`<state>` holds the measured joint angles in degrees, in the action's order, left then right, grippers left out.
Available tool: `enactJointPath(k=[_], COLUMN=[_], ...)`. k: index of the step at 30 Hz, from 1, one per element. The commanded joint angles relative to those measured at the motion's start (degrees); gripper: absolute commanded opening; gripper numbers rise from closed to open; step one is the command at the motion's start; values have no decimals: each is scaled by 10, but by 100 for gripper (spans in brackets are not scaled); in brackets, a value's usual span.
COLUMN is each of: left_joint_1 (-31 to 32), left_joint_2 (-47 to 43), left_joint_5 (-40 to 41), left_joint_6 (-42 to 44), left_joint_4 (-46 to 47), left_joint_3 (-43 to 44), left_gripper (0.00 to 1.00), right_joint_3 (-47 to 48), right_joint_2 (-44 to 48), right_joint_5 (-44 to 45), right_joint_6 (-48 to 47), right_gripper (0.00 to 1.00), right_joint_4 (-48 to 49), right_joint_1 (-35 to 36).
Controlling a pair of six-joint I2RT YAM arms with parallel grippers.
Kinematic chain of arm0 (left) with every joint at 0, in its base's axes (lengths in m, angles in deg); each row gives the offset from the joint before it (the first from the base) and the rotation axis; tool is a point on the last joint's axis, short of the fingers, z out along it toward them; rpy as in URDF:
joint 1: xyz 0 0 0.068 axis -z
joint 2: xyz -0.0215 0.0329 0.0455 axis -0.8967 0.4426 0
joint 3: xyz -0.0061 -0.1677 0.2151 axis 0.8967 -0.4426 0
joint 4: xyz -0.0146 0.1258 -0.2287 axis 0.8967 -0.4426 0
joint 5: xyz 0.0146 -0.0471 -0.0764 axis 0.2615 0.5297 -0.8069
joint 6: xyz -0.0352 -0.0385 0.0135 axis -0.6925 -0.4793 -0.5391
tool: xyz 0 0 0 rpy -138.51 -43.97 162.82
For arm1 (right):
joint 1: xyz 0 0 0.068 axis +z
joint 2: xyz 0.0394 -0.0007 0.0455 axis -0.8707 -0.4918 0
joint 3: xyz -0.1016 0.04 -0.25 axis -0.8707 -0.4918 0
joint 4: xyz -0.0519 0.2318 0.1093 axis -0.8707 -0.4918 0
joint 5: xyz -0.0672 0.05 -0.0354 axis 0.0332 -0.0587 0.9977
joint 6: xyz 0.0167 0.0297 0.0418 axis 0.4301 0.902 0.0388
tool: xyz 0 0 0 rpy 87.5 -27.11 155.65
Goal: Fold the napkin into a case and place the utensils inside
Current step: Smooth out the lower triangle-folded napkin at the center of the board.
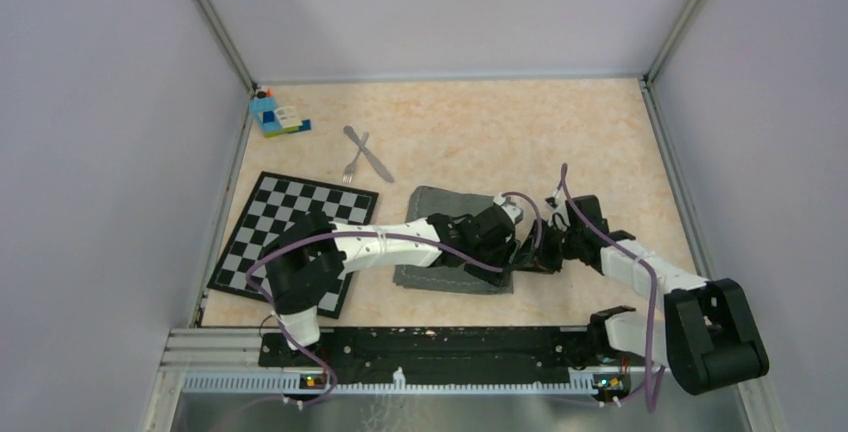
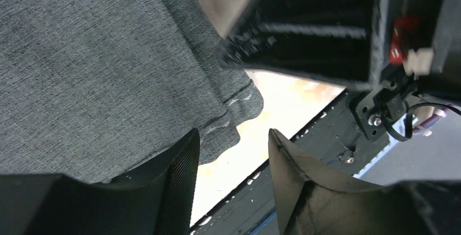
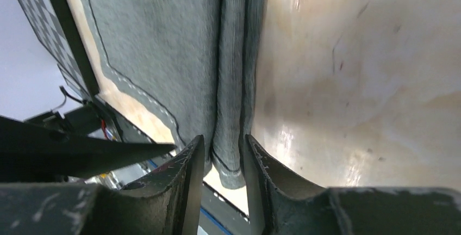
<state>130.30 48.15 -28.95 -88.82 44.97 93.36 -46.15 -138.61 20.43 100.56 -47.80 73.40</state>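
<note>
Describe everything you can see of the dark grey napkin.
The napkin is dark grey woven cloth with a pale stitched hem and rounded corners. It lies flat on the beige table, beside the checkered mat, one side edge doubled over into a narrow band. That band appears pinched between the fingers of the right gripper; the left gripper hovers open at a corner.
</note>
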Motion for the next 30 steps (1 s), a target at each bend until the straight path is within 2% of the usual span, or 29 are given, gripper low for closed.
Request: enactJointPath(k=[1, 6, 10, 13, 16, 18, 21, 24, 30], left_joint_1=[9, 19, 22, 23, 24, 25, 29, 33, 41], left_joint_2=[14, 44, 63, 69, 71, 71, 69, 64, 58], left_joint_5=[34, 41, 43, 57, 71, 71, 69, 68, 53], left_joint_6=[-4, 0, -1, -7, -8, -10, -10, -11, -15], left_joint_4=[-10, -30, -46, -47, -47, -46, -43, -42, -40], left_joint_3=[13, 39, 52, 47, 47, 49, 54, 61, 81], left_gripper=[53, 53, 52, 49, 38, 24, 16, 0, 0], right_joint_3=[-19, -36, -58, -70, -81, -87, -95, -98, -99], right_joint_2=[52, 73, 86, 87, 83, 77, 69, 71, 80], right_joint_5=[9, 15, 6, 0, -1, -4, -14, -17, -18], right_joint_6=[4, 14, 29, 38, 42, 46, 56, 64, 76], right_gripper=[30, 24, 21, 16, 12, 10, 5, 0, 0], right_joint_4=[-48, -58, -35, -19, -3, 11, 32, 43, 51], right_joint_1=[28, 60, 70, 80, 85, 88, 90, 92, 93])
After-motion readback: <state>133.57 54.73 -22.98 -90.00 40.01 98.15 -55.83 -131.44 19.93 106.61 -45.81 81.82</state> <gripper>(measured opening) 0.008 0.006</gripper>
